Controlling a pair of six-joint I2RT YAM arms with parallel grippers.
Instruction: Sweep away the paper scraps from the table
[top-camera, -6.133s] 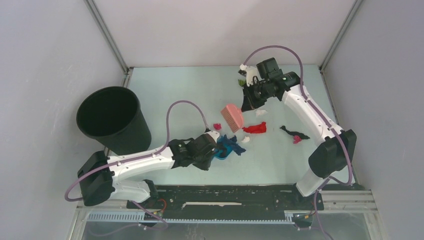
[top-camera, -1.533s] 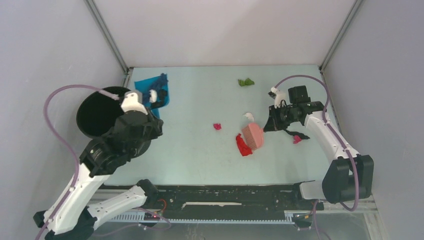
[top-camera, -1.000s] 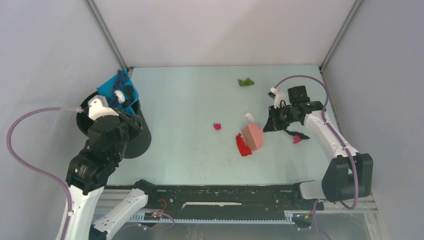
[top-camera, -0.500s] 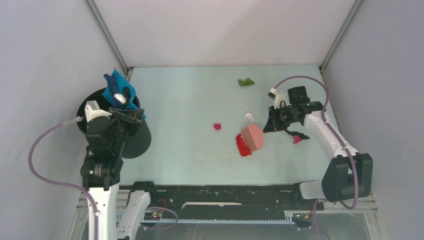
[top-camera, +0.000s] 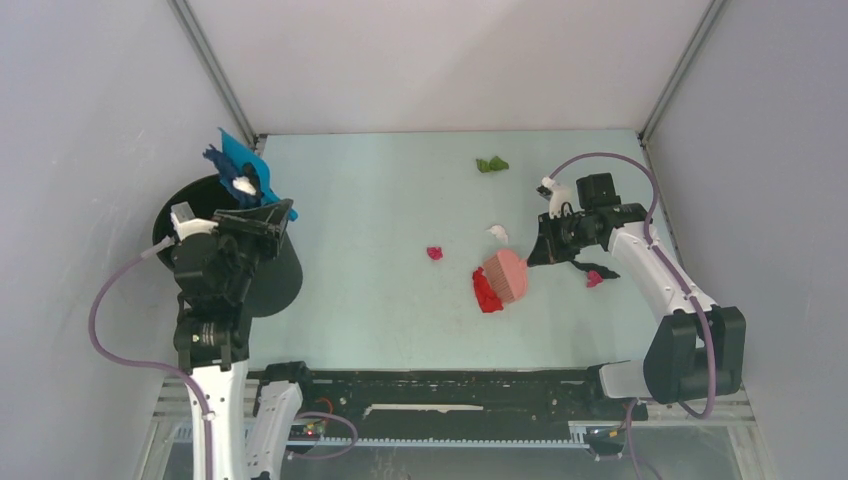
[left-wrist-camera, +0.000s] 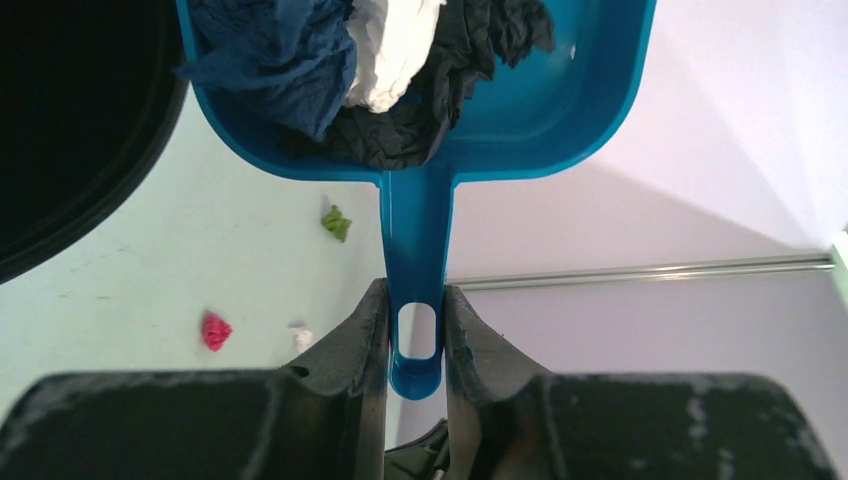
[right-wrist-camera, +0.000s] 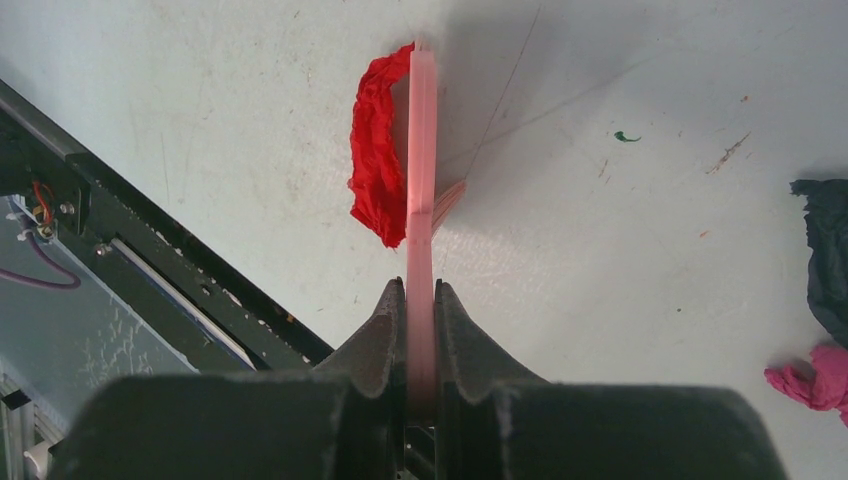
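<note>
My left gripper (left-wrist-camera: 416, 330) is shut on the handle of the blue dustpan (left-wrist-camera: 560, 100). It holds the dustpan tilted above the black bin (top-camera: 270, 285), at the far left in the top view (top-camera: 240, 165). Dark blue (left-wrist-camera: 270, 55), white (left-wrist-camera: 390, 50) and black (left-wrist-camera: 470, 40) paper scraps lie in the pan. My right gripper (right-wrist-camera: 421, 300) is shut on the pink brush (right-wrist-camera: 421, 150), whose bristles touch a red scrap (right-wrist-camera: 377, 170) on the table (top-camera: 380, 190). Green (top-camera: 491, 164), white (top-camera: 496, 232), magenta (top-camera: 434, 253), black (top-camera: 583, 264) and a second magenta (top-camera: 594, 279) scrap lie loose.
The bin's rim (left-wrist-camera: 60, 130) is below left of the dustpan. The black rail (right-wrist-camera: 150, 250) runs along the table's near edge, close to the brush. Grey walls close in the table on three sides.
My left arm has swung the loaded dustpan further left over the bin and raised it more steeply. The right gripper and brush have moved down beside the red scrap.
</note>
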